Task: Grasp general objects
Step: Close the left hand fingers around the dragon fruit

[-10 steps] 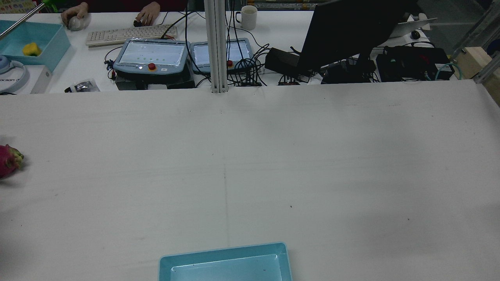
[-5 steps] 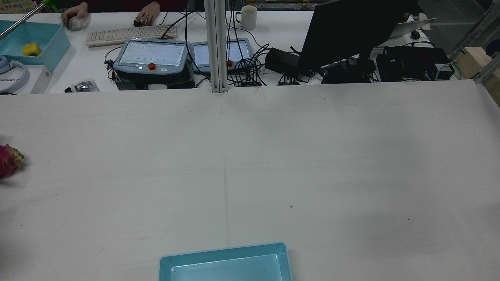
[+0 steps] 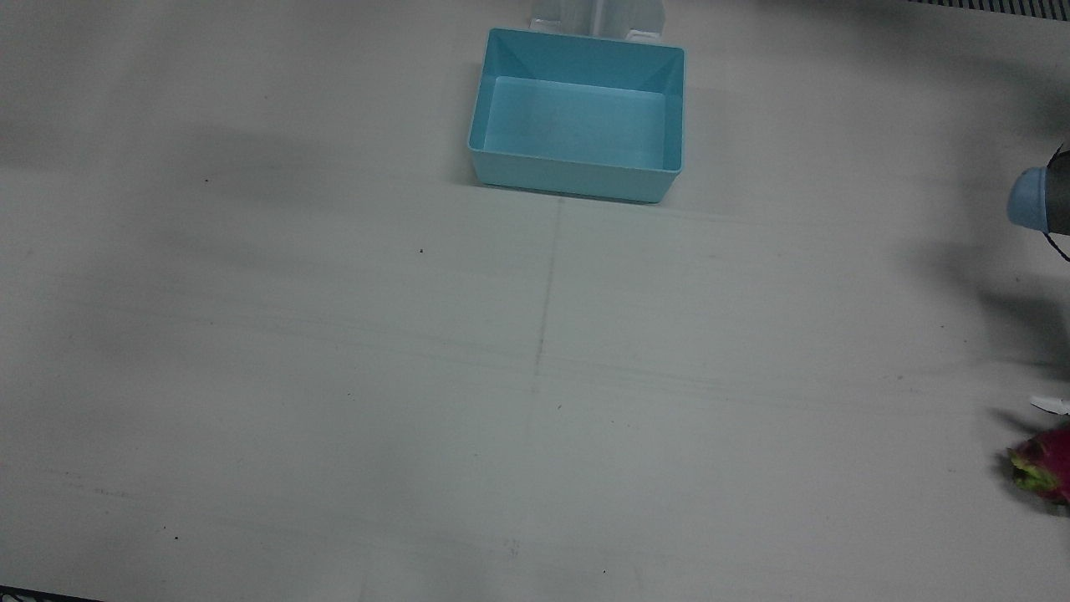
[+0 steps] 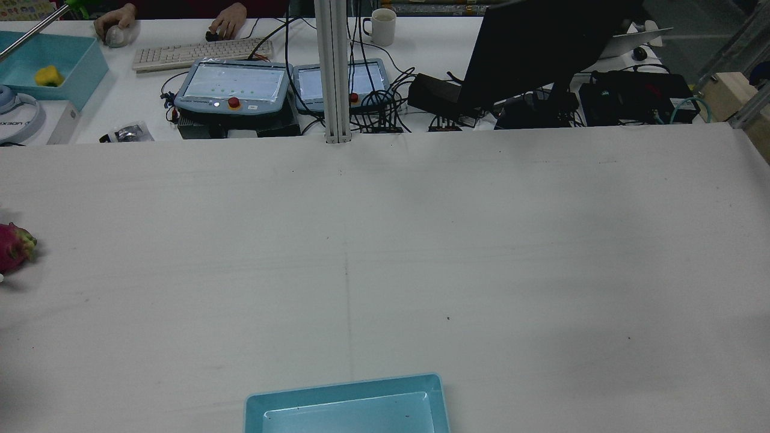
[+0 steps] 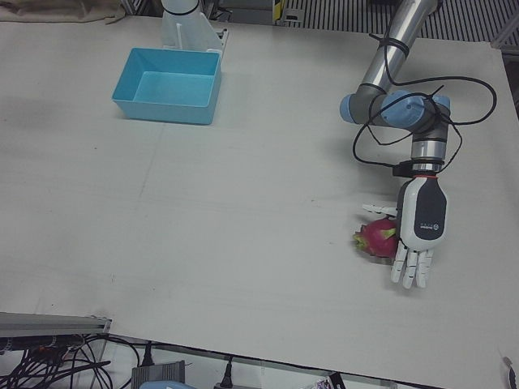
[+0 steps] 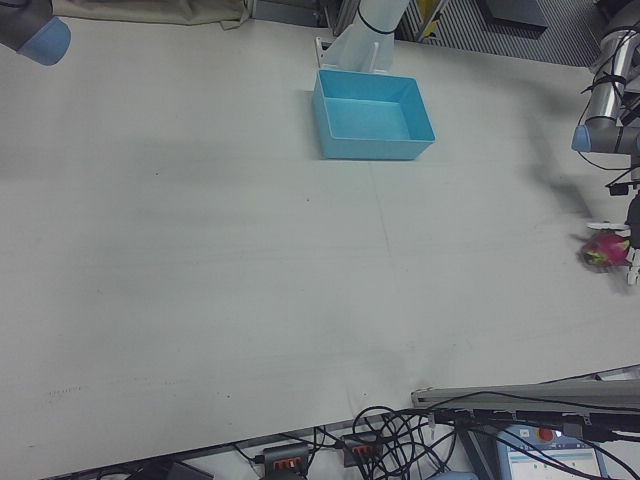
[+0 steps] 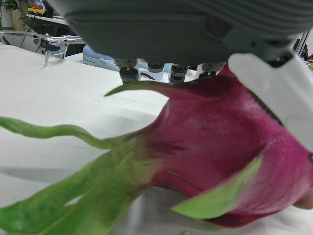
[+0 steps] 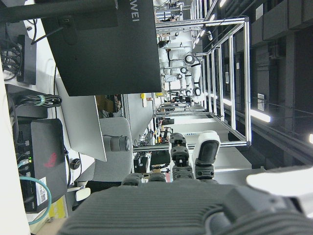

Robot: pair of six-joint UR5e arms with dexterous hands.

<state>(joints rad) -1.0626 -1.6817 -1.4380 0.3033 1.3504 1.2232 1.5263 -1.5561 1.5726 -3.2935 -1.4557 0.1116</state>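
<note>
A pink dragon fruit [image 5: 377, 237] lies on its side on the white table [image 5: 243, 219], just beside the palm of the robot's left hand [image 5: 418, 235]. Its long axis runs roughly level across the tabletop. The end with green leafy tips points away from the hand, toward the middle of the table; the rounder pink end sits against the hand.

The left hand hangs from its arm with the fingers [image 5: 412, 267] stretched out straight and close together, pointing toward the operators' edge of the table. A separate white finger, likely the thumb, juts out sideways on the far side of the fruit. The hand is spread flat rather than curled, and it grips nothing. In the left hand view the fruit [image 7: 220, 166] fills the picture directly below the palm [image 7: 195, 29], resting on the table, with one white finger [image 7: 274, 93] lying along its upper side; whether that finger truly touches the skin cannot be told.

A blue bin [image 5: 169, 85] stands well away from this hand, near the arm pedestals.

The right hand [image 8: 195, 196] shows only in its own camera, fingers raised apart, holding nothing, aimed at a dark monitor [image 8: 117, 44].
</note>
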